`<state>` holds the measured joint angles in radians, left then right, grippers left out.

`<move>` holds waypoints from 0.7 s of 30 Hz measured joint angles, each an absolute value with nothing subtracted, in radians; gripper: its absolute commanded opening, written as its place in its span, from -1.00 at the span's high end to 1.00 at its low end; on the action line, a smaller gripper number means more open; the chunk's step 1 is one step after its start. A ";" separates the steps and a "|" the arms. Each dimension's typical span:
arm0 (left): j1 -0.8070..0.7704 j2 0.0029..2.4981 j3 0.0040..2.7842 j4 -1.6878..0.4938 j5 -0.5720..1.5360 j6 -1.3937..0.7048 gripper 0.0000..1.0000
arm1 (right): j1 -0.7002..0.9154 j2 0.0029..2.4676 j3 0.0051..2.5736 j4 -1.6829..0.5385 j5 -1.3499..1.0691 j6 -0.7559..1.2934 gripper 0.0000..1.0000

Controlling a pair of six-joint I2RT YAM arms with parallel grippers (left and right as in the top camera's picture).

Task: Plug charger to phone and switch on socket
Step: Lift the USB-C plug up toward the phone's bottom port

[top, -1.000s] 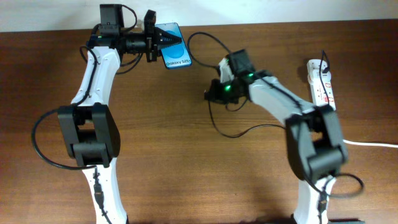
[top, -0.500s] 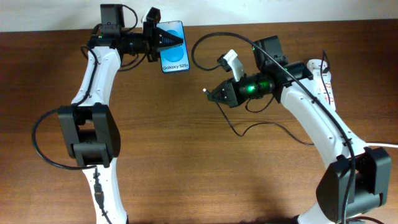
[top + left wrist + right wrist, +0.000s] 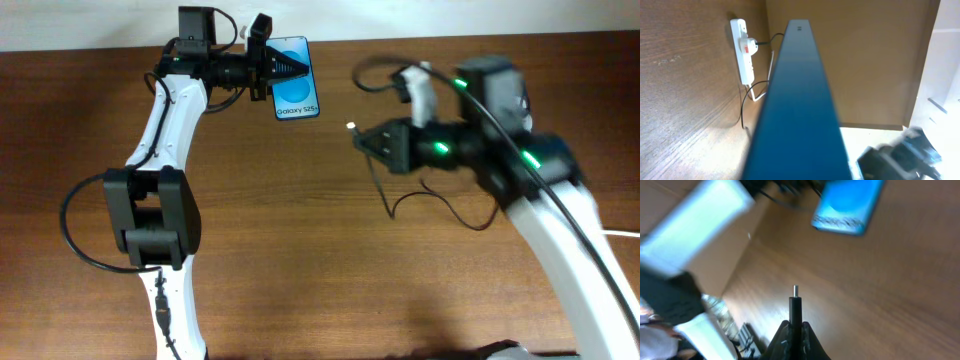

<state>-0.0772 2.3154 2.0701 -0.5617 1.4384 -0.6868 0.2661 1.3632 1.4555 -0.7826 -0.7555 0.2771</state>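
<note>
My left gripper is shut on the phone, holding it off the table at the back. Its blue screen faces up in the overhead view. The left wrist view shows the phone's dark blue edge running away from the camera. My right gripper is raised and shut on the charger. The small plug tip sticks out past the fingers, pointing towards the phone but apart from it. The thin black cable trails down to the table. The socket lies far off, with a red switch.
The raised right arm covers the socket's place in the overhead view. A thick white cord leaves the socket. The loose charger cable loops over the wood under the right arm. Bare brown table fills the front.
The right arm has risen and carried the plug right and back. The left gripper has shifted the phone slightly right.
</note>
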 measured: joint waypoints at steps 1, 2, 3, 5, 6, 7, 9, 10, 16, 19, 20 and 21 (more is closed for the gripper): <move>-0.077 2.315 2.070 -0.562 1.439 -0.688 1.00 | 0.264 1.289 1.428 -0.770 -0.744 0.284 0.92; -0.078 2.315 2.070 -0.563 1.442 -0.688 1.00 | 0.262 1.206 1.381 -0.754 -0.736 0.297 0.92; -0.078 2.315 2.070 -0.562 1.444 -0.687 1.00 | 0.262 1.157 1.333 -0.710 -0.738 0.311 0.91; -0.083 2.315 2.070 -0.561 1.450 -0.683 1.00 | 0.262 1.077 1.172 -0.550 -0.766 0.380 0.92; -0.089 2.315 2.070 -0.561 1.451 -0.680 1.00 | 0.262 1.075 1.105 -0.477 -0.781 0.414 0.92; -0.097 2.315 2.070 -0.562 1.452 -0.680 1.00 | 0.262 1.089 1.029 -0.395 -0.793 0.456 0.92; -0.123 2.315 2.070 -0.561 1.452 -0.680 1.00 | 0.262 1.136 0.928 -0.291 -0.806 0.524 0.92; -0.143 2.315 2.070 -0.560 1.452 -0.680 1.00 | 0.262 1.168 0.892 -0.241 -0.811 0.564 0.92; -0.191 2.315 2.070 -0.537 1.459 -0.677 1.00 | 0.283 1.297 0.882 -0.043 -0.841 0.664 0.92; -0.188 2.315 2.070 -0.535 1.459 -0.677 1.00 | 0.321 1.384 0.879 0.108 -0.867 0.727 0.92; -0.186 2.315 2.070 -0.535 1.459 -0.677 1.00 | 0.326 1.391 0.879 0.136 -0.870 0.744 0.92; -0.184 2.315 2.070 -0.535 1.459 -0.677 1.00 | 0.330 1.394 0.879 0.148 -0.869 0.761 0.92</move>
